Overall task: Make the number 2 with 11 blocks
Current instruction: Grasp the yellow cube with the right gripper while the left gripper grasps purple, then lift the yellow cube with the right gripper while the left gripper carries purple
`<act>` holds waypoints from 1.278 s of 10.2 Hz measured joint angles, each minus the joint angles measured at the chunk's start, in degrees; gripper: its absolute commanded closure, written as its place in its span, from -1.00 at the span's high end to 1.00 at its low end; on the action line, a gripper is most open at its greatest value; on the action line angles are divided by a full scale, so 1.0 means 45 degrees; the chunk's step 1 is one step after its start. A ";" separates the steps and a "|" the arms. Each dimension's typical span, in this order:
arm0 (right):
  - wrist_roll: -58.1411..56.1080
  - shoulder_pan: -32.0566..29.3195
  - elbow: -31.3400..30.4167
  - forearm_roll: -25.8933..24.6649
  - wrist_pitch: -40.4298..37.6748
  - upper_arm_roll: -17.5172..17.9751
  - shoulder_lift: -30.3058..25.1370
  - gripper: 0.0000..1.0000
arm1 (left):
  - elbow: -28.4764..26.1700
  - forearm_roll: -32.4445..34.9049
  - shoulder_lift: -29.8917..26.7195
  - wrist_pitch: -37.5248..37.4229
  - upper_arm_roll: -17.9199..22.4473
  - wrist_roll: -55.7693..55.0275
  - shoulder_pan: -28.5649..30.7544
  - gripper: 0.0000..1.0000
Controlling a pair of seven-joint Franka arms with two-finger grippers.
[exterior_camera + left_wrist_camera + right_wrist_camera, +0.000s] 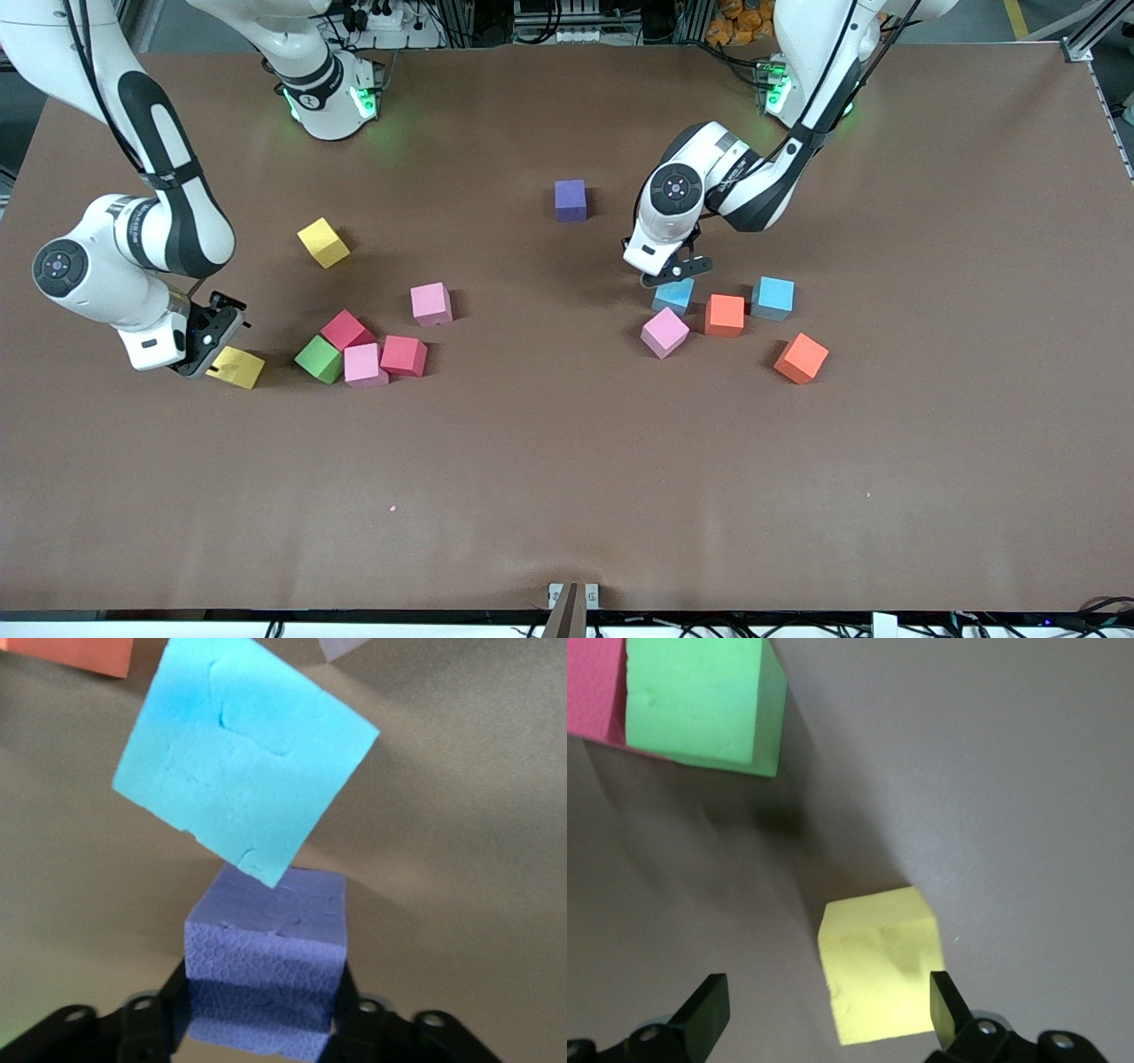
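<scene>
My left gripper (675,275) (263,985) is low over the table, closing on a purple block (266,943); the fingers don't press its sides yet. That block touches a corner of a light blue block (244,762) (675,295). In the front view the arm hides this purple block. My right gripper (211,344) (824,997) is open and low over a yellow block (236,367) (877,961), which lies below one finger (943,1001). Loose on the table are another purple block (570,199), a yellow one (323,242), pink ones (431,304) (664,332) and a second light blue one (773,298).
A green cube (319,359) (700,700) sits in a cluster with a red block (345,330), a pink block (365,364) and a pinkish red block (403,355). Two orange blocks (725,315) (801,358) lie near the left gripper. Bare brown table (567,487) stretches toward the front camera.
</scene>
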 measured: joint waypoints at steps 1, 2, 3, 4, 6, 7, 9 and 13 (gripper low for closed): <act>-0.0437 0.0014 0.0172 0.0000 -0.0001 -0.0001 0.0120 1.00 | -0.0019 0.0000 -0.0022 0.0000 -0.0018 -0.0578 -0.0005 -0.29; -0.0723 -0.0019 0.0290 0.0000 0.0028 -0.0017 0.0363 1.00 | -0.0025 0.0003 -0.0039 0.0000 -0.0048 -0.1338 -0.0016 -0.29; -0.1005 -0.0077 0.0353 0.0000 0.0178 -0.0036 0.0669 1.00 | -0.0031 0.0002 -0.0054 0.0001 -0.0120 -0.2337 -0.0028 -0.29; -0.1261 -0.0138 0.0396 0.0000 0.0408 -0.0062 0.0970 1.00 | -0.0035 0.0002 -0.0054 0.0009 -0.0270 -0.3558 -0.0043 -0.29; -0.1600 -0.0279 0.0500 0.0002 0.0681 -0.0070 0.1271 1.00 | -0.0038 -0.0002 -0.0071 0.0066 -0.0692 -0.6202 -0.0077 -0.29; -0.1673 -0.0302 0.0503 0.0002 0.0710 -0.0078 0.1353 1.00 | -0.0038 -0.0002 -0.0111 0.0079 -0.0910 -0.7370 -0.0086 -0.29; -0.1697 -0.0301 0.0520 0.0002 0.0742 -0.0067 0.1411 1.00 | -0.0047 -0.0002 -0.0198 0.0081 -0.1291 -0.9359 -0.0065 -0.30; -0.1765 -0.0302 0.0557 0.0404 0.0979 -0.0070 0.1828 0.73 | -0.0163 -0.0032 -0.0225 0.0083 -0.2455 -1.2322 0.0795 -0.37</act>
